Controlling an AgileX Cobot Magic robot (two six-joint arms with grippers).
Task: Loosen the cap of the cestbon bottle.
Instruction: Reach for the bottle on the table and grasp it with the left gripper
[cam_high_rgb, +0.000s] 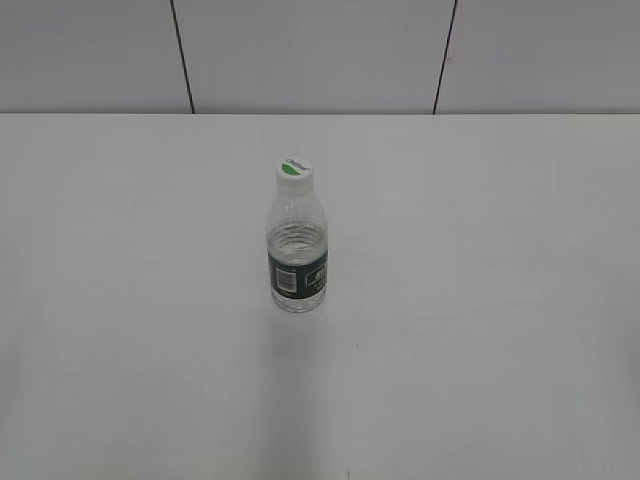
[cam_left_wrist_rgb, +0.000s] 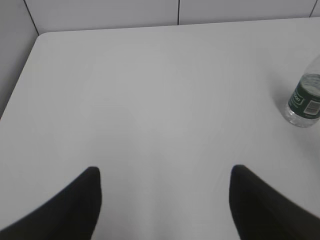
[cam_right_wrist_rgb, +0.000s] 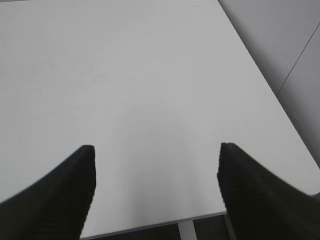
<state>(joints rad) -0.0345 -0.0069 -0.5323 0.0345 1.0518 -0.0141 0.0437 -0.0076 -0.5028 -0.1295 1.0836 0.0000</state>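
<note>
Left hand (cam_left_wrist_rgb: 165, 200) and right hand (cam_right_wrist_rgb: 155, 187): both released, fingers spread wide, nothing held, above bare white table (cam_high_rgb: 480, 350). Farther out, cestbon bottle (cam_high_rgb: 297, 255) stands upright near table centre, well apart from both hands. Cap (cam_high_rgb: 295, 171) sits on its neck.
</note>
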